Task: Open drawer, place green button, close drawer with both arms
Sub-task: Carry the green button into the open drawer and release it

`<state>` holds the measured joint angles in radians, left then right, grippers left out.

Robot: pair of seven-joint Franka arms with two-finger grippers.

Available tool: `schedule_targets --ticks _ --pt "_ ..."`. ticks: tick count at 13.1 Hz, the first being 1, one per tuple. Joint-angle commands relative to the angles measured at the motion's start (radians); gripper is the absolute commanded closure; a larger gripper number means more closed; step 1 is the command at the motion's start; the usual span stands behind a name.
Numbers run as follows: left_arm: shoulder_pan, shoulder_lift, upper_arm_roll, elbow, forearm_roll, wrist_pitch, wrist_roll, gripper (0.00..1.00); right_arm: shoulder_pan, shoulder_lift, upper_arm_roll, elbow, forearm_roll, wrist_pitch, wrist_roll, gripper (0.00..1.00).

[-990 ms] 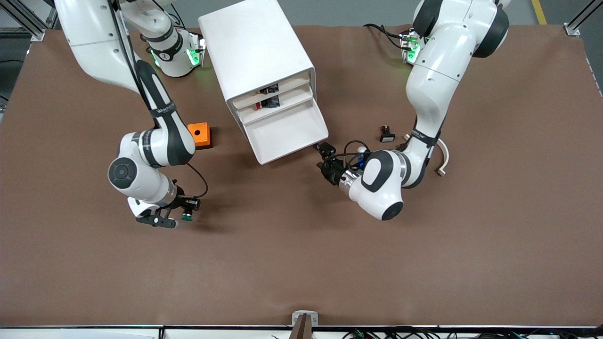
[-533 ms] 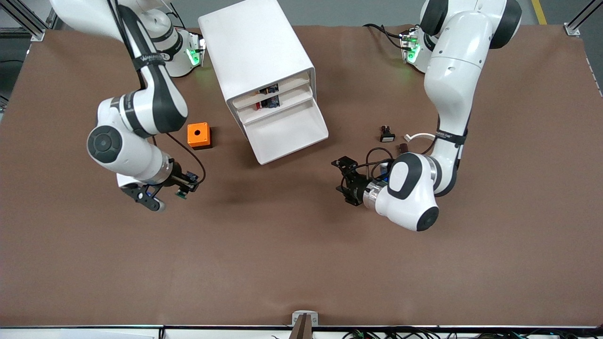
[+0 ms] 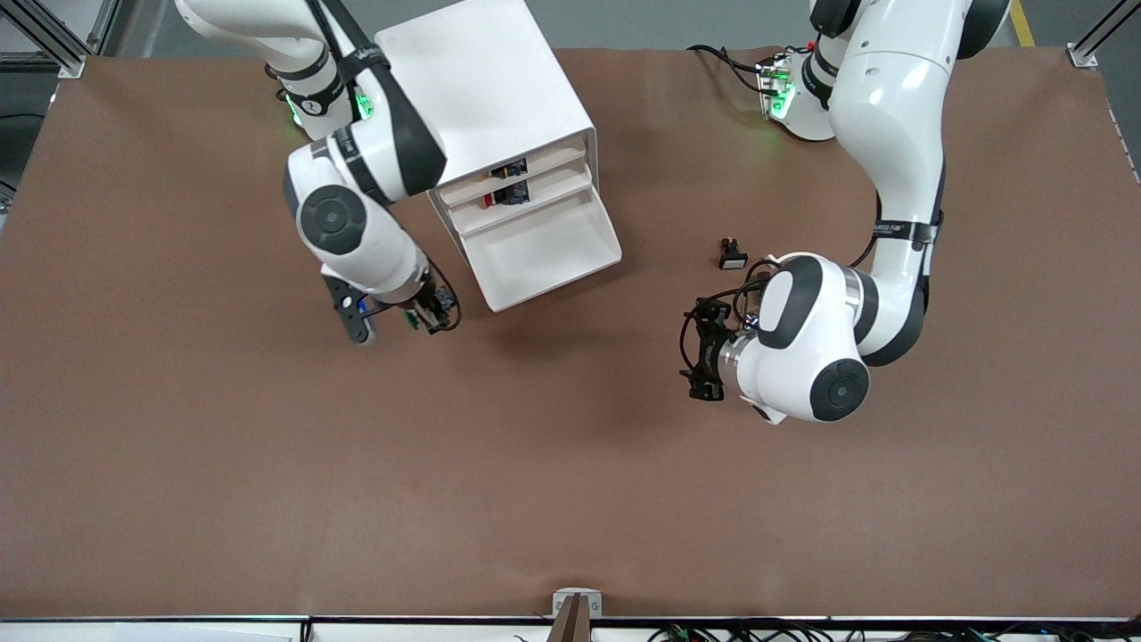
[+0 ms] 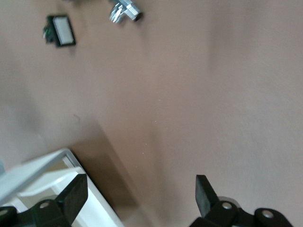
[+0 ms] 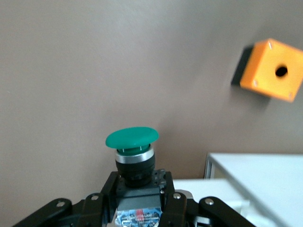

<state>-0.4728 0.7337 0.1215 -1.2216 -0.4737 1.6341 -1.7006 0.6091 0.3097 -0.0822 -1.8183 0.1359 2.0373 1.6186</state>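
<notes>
We've got the right hand (image 3: 419, 314) up over the brown tabletop (image 3: 535, 499), just beside the corner of the pulled-out lowest white plastic tray-drawer (image 3: 545, 251) of the white boxy cabinet (image 3: 486, 107), and it is clamped on the small push button with the round green cap and black-blue body (image 5: 132, 158), cap pointing away from the wrist. The drawer stands open and we see nothing in it, so by our reading the drop is the step in hand. Here is where it could slip: the grip sits low on the button's body (the cap hangs well clear of the fingers), so a quick swing toward the tray might twist it in the grasp or shake it loose onto the tabletop short of the drawer. The drawer's raised front lip is another worry, since a low approach could knock the button against it or nudge the light cabinet askew. A release from too high may let the round cap roll the button about. The left hand (image 3: 704, 361) waits over bare tabletop toward the left arm's end, fingers apart and holding nothing, not far from the black white-faced switch (image 3: 732, 254); a hasty push to close could catch the right arm over the tray.
</notes>
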Motion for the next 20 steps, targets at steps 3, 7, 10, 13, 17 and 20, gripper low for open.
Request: schedule_targets --ticks 3,7,10,13,17,20 --pt "-0.026 -0.069 0.007 -0.019 0.173 0.071 0.388 0.00 0.161 0.008 -0.010 -0.024 -0.010 0.047 0.335 0.98" --pt "-0.015 -0.077 0.012 -0.021 0.283 0.107 0.653 0.00 0.245 0.080 -0.010 -0.052 -0.012 0.193 0.510 0.98" --pt "0.013 -0.094 0.030 -0.021 0.286 0.107 0.737 0.00 0.273 0.120 -0.011 -0.050 -0.015 0.248 0.564 0.96" --pt "0.048 -0.126 0.029 -0.026 0.308 0.107 0.858 0.00 0.273 0.123 -0.011 -0.044 -0.016 0.245 0.578 0.68" --pt "0.046 -0.137 0.029 -0.026 0.303 0.104 0.860 0.00 0.265 0.120 -0.014 0.014 -0.016 0.200 0.580 0.00" --pt "0.055 -0.134 0.026 -0.045 0.290 0.102 0.854 0.00 0.209 0.105 -0.019 0.077 -0.019 0.103 0.525 0.00"
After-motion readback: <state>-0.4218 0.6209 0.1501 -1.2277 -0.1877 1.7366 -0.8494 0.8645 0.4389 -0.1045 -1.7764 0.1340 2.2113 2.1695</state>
